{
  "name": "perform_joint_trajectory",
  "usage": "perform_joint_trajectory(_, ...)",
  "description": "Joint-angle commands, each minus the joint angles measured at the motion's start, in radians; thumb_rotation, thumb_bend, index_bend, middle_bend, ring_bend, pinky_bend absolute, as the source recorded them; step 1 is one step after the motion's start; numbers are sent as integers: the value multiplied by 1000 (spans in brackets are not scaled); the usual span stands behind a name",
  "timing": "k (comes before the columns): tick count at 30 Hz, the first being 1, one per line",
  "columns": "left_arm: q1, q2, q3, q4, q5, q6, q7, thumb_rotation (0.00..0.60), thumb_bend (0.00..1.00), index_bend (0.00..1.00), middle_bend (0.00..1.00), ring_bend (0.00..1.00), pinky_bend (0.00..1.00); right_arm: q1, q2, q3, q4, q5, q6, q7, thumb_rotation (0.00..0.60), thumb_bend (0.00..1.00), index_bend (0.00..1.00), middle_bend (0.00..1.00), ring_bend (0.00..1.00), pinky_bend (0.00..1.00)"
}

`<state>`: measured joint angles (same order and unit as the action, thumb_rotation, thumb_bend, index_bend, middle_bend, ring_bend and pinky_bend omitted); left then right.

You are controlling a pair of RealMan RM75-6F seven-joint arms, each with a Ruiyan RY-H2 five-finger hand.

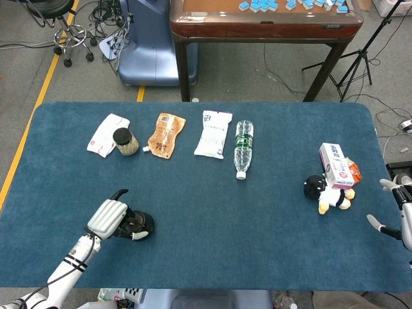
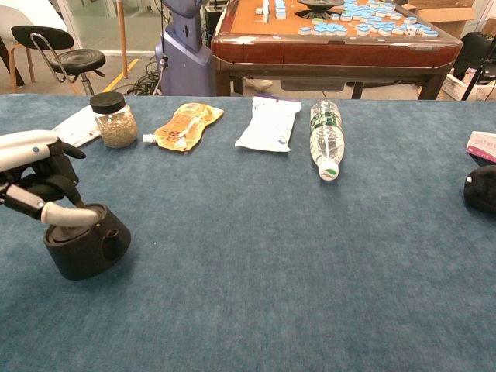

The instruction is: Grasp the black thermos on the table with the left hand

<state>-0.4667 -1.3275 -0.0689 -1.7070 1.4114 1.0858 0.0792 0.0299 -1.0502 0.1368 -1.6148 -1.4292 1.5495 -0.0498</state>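
The black thermos (image 1: 142, 223) (image 2: 89, 248) stands near the table's front left edge. My left hand (image 1: 109, 217) (image 2: 35, 180) comes down on it from the left. Its fingers curl over the lid, and one pale finger (image 2: 66, 215) lies across the top, so the hand grips the thermos. The orange button on the lid is hidden under the fingers. My right hand (image 1: 398, 211) hangs at the table's far right edge with its fingers spread, holding nothing. The chest view does not show it.
Along the back lie a white packet (image 1: 106, 134), a black-lidded jar (image 1: 125, 141) (image 2: 113, 118), an orange pouch (image 1: 167, 134), a white bag (image 1: 214, 133) and a water bottle (image 1: 243, 147). A plush toy (image 1: 325, 191) and pink box (image 1: 336, 165) sit at the right.
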Motion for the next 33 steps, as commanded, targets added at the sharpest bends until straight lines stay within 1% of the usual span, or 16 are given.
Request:
perform_joint_trajectory(1, 6, 11, -26, -11, -40, 17, -14, 243, 72, 1000, 1000, 950, 71, 4, -2, 1, 2, 0, -4, -1, 600, 92, 255, 354, 256, 326)
perform_joint_trajectory(3, 9, 15, -40, -17, -69, 25, -16, 244, 73, 1000, 1000, 961, 71, 8, -3, 2, 3, 0, -8, -3, 600, 92, 255, 354, 256, 326)
perform_joint_trajectory(7, 15, 17, -59, -23, -103, 46, -11, 222, 73, 1000, 1000, 967, 71, 14, -5, 2, 4, -1, -14, -7, 600, 92, 255, 354, 256, 326)
perform_joint_trajectory(10, 22, 9, -72, -25, -125, 73, 5, 238, 77, 1000, 1000, 975, 75, 17, -6, 2, 3, -1, -17, -10, 600, 92, 255, 354, 256, 326)
perform_joint_trajectory(12, 28, -1, -80, -25, -137, 93, 13, 257, 110, 1000, 1000, 977, 100, 19, -7, 3, 3, 0, -18, -13, 600, 92, 255, 354, 255, 326)
perform_joint_trajectory(15, 35, -16, -93, -20, -146, 124, 23, 293, 200, 1000, 1000, 978, 144, 21, -9, 3, 2, 0, -20, -15, 600, 92, 255, 354, 254, 326)
perform_joint_trajectory(18, 40, -27, -102, -15, -154, 147, 29, 301, 235, 1000, 1000, 981, 156, 21, -10, 2, 2, 2, -21, -18, 600, 92, 255, 354, 254, 326)
perform_joint_trajectory(24, 43, -29, -101, 5, -130, 163, 13, 378, 267, 1000, 1000, 981, 167, 20, -13, 0, 4, 5, -19, -18, 600, 92, 255, 354, 253, 326)
perform_joint_trajectory(26, 43, -28, -98, 14, -113, 168, 7, 474, 276, 1000, 1000, 981, 167, 19, -12, 0, 3, 5, -18, -18, 600, 92, 255, 354, 253, 326)
perform_joint_trajectory(27, 43, -28, -96, 19, -104, 172, 7, 505, 279, 1000, 1000, 981, 170, 19, -12, -1, 3, 5, -17, -18, 600, 91, 255, 354, 252, 326)
perform_joint_trajectory(28, 44, -28, -94, 23, -96, 174, 5, 524, 282, 1000, 1000, 981, 178, 18, -12, -1, 3, 4, -17, -17, 600, 91, 255, 354, 252, 326)
perform_joint_trajectory(33, 46, -26, -89, 32, -69, 187, -3, 535, 283, 1000, 1000, 981, 195, 15, -15, -4, 5, 6, -15, -15, 600, 91, 255, 354, 250, 326)
